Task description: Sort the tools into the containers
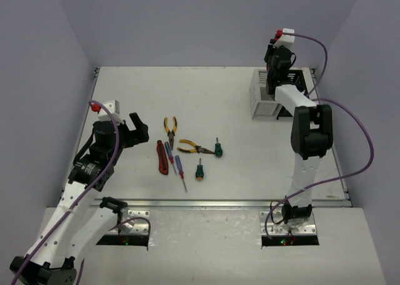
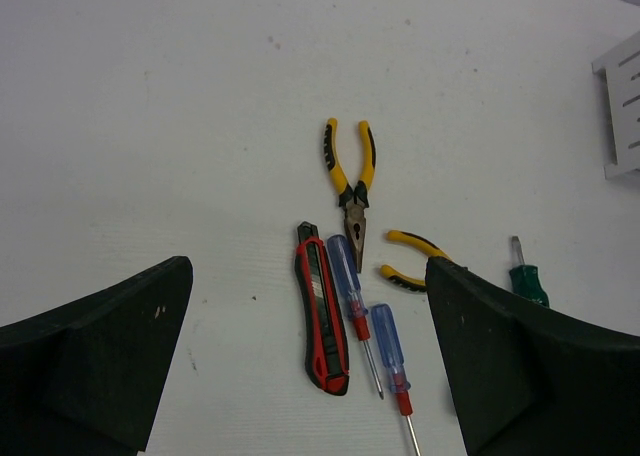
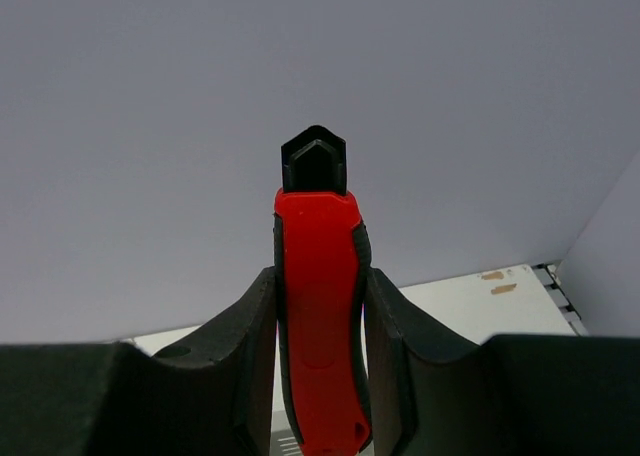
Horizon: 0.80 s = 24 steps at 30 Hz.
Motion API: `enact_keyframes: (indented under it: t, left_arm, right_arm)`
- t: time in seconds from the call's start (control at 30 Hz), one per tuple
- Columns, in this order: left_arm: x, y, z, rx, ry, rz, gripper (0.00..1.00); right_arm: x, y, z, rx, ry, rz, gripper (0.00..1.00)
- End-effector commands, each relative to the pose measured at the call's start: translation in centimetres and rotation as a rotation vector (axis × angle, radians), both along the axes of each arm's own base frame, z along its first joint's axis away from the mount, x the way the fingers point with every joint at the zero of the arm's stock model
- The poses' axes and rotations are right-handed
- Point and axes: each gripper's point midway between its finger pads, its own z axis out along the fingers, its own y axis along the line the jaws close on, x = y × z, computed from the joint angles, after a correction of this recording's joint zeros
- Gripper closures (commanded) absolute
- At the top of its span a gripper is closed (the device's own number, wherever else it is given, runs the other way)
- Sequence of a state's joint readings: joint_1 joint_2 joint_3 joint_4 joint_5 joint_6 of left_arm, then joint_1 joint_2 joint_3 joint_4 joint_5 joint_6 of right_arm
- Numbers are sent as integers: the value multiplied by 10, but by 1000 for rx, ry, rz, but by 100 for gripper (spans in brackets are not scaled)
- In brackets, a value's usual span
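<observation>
Left arm: bent low, left gripper (image 1: 139,129) hanging with jaws spread wide.
Right arm: reaching far, right gripper (image 3: 318,286) clamped on red utility knife (image 3: 316,226).

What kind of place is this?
Probably a robotics lab test cell: a white table boxed in by plain walls, left arm and right arm bolted at its edge, pliers laid out.

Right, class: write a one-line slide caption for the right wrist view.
Right gripper clamps a red utility knife, black tip toward the grey wall.
</observation>
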<state>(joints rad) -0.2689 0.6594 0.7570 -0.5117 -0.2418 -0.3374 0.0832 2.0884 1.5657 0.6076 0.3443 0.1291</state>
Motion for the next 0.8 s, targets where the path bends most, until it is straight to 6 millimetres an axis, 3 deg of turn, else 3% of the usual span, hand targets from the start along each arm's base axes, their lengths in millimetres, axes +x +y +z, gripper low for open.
enact_keyframes:
  t: [0.0, 0.27, 0.3, 0.33, 0.37, 0.4, 0.43, 0.53, 0.57, 0.63, 0.77]
  left_arm:
    - [4, -7, 12, -4, -53, -31, 0]
    - [3, -10, 12, -4, -54, -42, 0]
    - [3, -10, 12, -4, -54, -41, 0]
    - [3, -10, 12, -3, -56, -43, 0]
    - [3, -9, 13, -3, -59, -39, 0]
    - [3, -9, 13, -3, -59, -37, 0]
    - [3, -9, 13, -2, -58, -36, 0]
    - [3, -9, 13, -1, -55, -35, 0]
    - [3, -9, 12, 0, -52, -35, 0]
    - [4, -8, 11, 1, -48, -30, 0]
    - [7, -6, 5, 2, -16, -3, 0]
  right_arm:
    - [-8, 0, 45, -4, -204, -15, 100]
    - [-40, 1, -5, 48, -162, 4, 100]
    - [-40, 0, -5, 47, -162, 0, 95]
    - [-42, 2, -12, 40, -145, 5, 72]
    - [-46, 2, -13, 35, -139, 15, 57]
    - [-48, 9, -10, 26, -141, 53, 29]
    - [-51, 12, -6, 20, -144, 69, 13]
    - [-57, 21, 19, -4, -159, 86, 2]
    - [-56, 23, 18, -8, -123, 91, 1]
    - [-56, 23, 41, 1, -132, 92, 1]
    - [-62, 36, 63, 2, -43, 113, 1]
